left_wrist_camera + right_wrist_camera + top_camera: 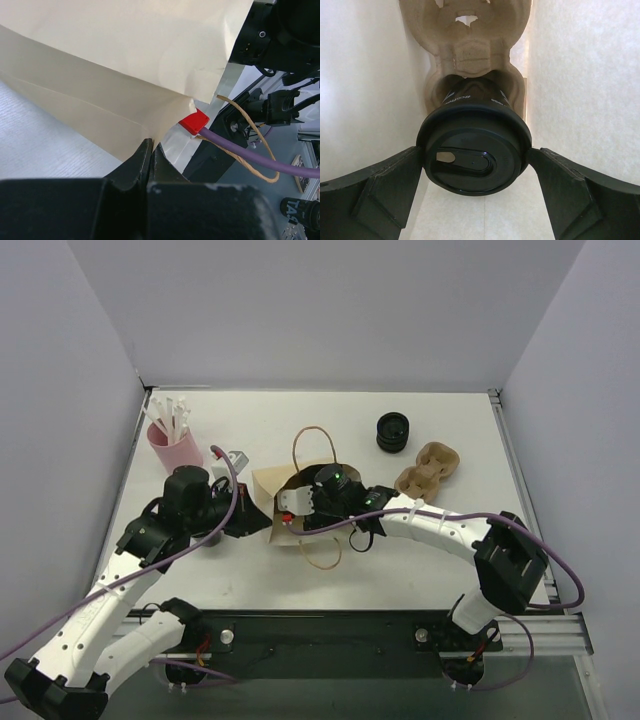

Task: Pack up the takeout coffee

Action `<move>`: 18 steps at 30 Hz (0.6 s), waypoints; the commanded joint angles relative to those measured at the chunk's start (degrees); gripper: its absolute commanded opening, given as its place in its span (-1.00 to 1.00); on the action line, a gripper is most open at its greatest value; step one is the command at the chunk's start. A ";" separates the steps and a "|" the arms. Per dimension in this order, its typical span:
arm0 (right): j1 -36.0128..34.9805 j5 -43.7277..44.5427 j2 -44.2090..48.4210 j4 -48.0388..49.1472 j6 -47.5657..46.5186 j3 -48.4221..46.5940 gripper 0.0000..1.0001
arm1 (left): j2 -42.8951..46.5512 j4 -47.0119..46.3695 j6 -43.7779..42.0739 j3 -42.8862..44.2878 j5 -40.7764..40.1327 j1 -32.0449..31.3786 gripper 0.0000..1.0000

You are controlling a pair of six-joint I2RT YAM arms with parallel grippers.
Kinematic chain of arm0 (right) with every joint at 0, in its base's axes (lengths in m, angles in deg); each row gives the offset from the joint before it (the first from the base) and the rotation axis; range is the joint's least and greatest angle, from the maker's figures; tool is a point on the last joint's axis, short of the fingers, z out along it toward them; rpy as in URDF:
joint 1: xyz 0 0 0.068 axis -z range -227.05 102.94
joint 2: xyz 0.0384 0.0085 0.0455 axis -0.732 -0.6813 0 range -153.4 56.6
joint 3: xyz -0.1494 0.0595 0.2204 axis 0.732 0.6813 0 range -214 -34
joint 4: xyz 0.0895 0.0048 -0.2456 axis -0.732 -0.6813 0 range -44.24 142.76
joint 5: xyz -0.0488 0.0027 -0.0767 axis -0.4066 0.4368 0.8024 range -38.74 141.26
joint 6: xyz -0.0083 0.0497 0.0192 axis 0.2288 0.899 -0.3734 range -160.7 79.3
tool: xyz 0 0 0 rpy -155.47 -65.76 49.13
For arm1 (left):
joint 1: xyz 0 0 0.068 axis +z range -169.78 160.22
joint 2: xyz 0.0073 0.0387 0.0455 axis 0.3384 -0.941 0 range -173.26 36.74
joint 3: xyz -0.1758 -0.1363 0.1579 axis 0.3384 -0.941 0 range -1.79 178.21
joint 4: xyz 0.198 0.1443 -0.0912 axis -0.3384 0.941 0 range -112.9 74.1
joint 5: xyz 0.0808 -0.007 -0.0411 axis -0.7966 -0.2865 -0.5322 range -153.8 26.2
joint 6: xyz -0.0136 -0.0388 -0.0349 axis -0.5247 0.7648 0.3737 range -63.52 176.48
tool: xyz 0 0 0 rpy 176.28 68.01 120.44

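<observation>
The takeout coffee (472,150), a black cup with a black lid, stands in a pulp cup carrier (465,30) inside the brown paper bag (270,485), whose pale walls fill the right wrist view. My right gripper (475,155) reaches into the bag, open, one fingertip close on each side of the lid's rim. In the top view the right wrist (335,488) covers the bag's mouth and hides the cup. My left gripper (151,147) is shut on the bag's left edge (125,115), its jaws pressed together at the paper.
A pink cup of white sticks (172,445) stands at the back left. A short stack of black ribbed rings (393,432) and a second pulp carrier (428,470) sit at the back right. The bag's twine handles (315,440) lie loose around it.
</observation>
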 commanded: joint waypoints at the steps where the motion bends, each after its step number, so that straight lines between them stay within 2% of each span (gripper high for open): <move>1: 0.92 -1.60 2.83 -2.21 -0.05 -2.50 1.00 | -0.52 -0.54 -0.13 3.99 0.59 0.04 -1.00; 18: 1.98 -8.11 6.34 -12.31 -0.32 -4.78 0.88 | -2.02 -0.72 0.13 4.78 0.24 0.04 -1.00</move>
